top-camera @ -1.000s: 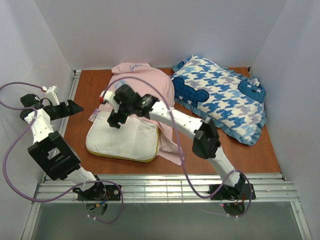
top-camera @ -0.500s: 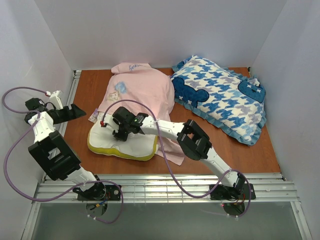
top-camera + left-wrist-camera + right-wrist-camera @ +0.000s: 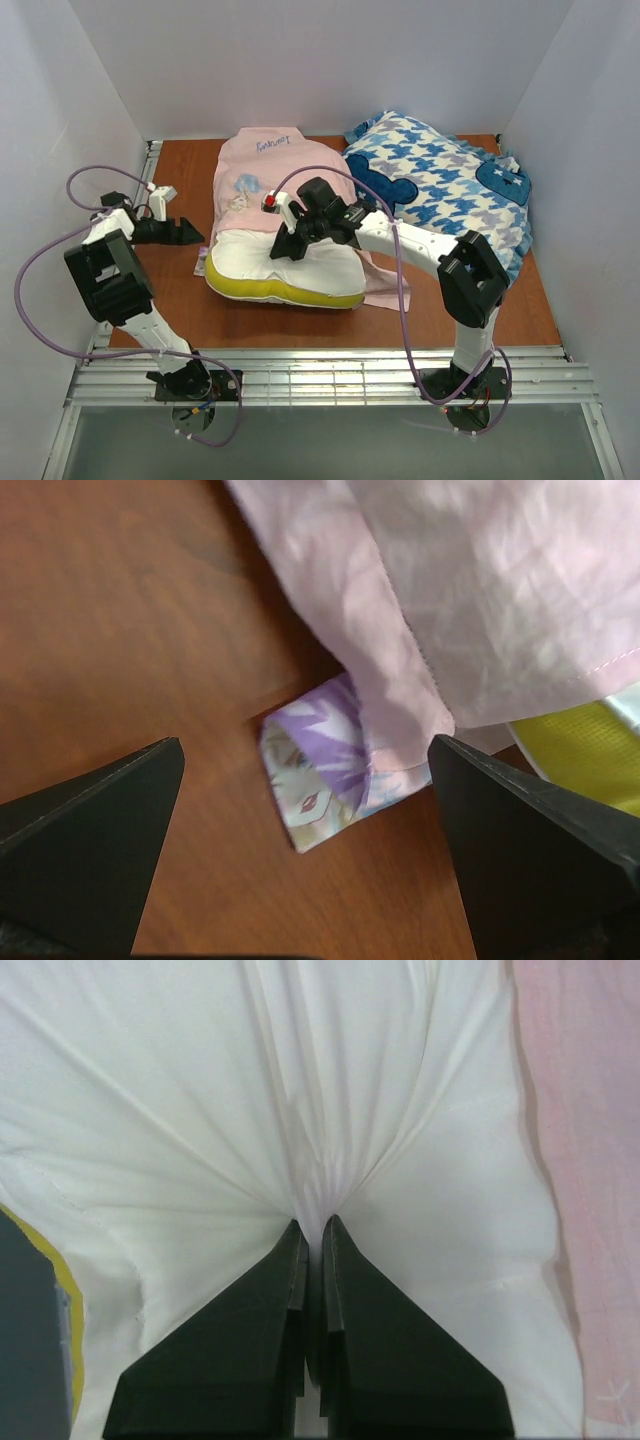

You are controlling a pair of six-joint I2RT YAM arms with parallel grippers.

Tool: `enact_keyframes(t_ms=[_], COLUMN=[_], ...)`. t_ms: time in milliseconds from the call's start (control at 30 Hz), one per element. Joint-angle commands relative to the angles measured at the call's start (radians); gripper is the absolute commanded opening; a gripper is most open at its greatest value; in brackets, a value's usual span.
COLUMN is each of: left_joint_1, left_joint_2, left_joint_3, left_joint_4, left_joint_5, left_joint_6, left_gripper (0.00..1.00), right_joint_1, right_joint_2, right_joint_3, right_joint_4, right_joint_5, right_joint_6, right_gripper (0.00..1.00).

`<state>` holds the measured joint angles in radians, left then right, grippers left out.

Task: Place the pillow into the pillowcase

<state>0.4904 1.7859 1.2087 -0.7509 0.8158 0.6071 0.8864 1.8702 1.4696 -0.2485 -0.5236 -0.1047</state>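
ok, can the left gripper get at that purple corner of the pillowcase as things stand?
Probably yes. The left gripper is open and the purple pillowcase corner lies flat on the table straight ahead of it, partly covered by the pink fabric; the pillow sits off to the side.

**Houndstooth cushion at the back right**

A blue-and-white houndstooth cushion (image 3: 440, 200) with a frilled blue edge and dark blue patches lies on the brown wooden table (image 3: 180, 170). It sits well apart from the right gripper (image 3: 282, 248), off to the right of its jaws.

Plain white walls (image 3: 320, 60) enclose the brown wooden table (image 3: 185, 165) on three sides; slatted metal rails (image 3: 330, 372) run along the table's near edge.
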Motion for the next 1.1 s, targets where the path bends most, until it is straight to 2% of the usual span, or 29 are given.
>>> enact_keyframes(t_ms=[0, 200, 367, 467, 500, 567, 600, 733, 833, 867, 1000, 1067], left_joint_1=[-0.059, -0.127, -0.157, -0.161, -0.159, -0.161, -0.159, -0.151, -0.116, -0.109, -0.093, -0.095], left_joint_2=[-0.034, -0.077, -0.086, -0.043, -0.046, -0.078, -0.097, -0.219, -0.298, -0.318, -0.391, -0.402], left_joint_3=[-0.05, -0.231, -0.305, -0.287, -0.278, -0.241, -0.226, -0.132, -0.023, -0.005, -0.037, -0.109], left_joint_4=[-0.079, 0.108, 0.243, 0.254, 0.254, 0.211, 0.185, 0.007, -0.242, -0.276, -0.343, -0.37], left_joint_5=[0.089, 0.052, 0.046, 0.094, 0.106, 0.149, 0.157, 0.195, 0.275, 0.284, 0.247, 0.207], left_joint_6=[0.137, 0.045, 0.023, 0.008, -0.001, 0.008, 0.014, 0.077, 0.121, 0.122, 0.134, 0.198], left_gripper=[0.94, 0.98, 0.98, 0.73, 0.45, 0.23, 0.0, 0.0, 0.0, 0.0, 0.0, 0.0], right_joint_1=[-0.047, -0.09, -0.121, -0.119, -0.119, -0.119, -0.122, -0.133, -0.129, -0.122, -0.109, -0.101], right_joint_2=[-0.037, -0.081, -0.106, -0.105, -0.1, -0.088, -0.085, -0.082, -0.138, -0.169, -0.224, -0.232], right_joint_3=[-0.002, -0.011, 0.023, 0.035, 0.034, 0.034, 0.035, 0.095, 0.086, 0.055, -0.087, -0.142], right_joint_4=[0.089, 0.129, 0.143, 0.14, 0.137, 0.135, 0.133, 0.133, 0.167, 0.176, 0.167, 0.147], right_joint_5=[-0.027, -0.055, -0.108, -0.092, -0.076, -0.024, -0.004, 0.103, 0.135, 0.145, 0.131, 0.137], right_joint_6=[0.075, 0.135, 0.183, 0.168, 0.155, 0.107, 0.079, 0.025, 0.002, -0.012, -0.062, -0.076], right_gripper=[0.01, 0.01, 0.01, 0.01, 0.01, 0.01, 0.01, 0.01, 0.01, 0.01, 0.01, 0.01])
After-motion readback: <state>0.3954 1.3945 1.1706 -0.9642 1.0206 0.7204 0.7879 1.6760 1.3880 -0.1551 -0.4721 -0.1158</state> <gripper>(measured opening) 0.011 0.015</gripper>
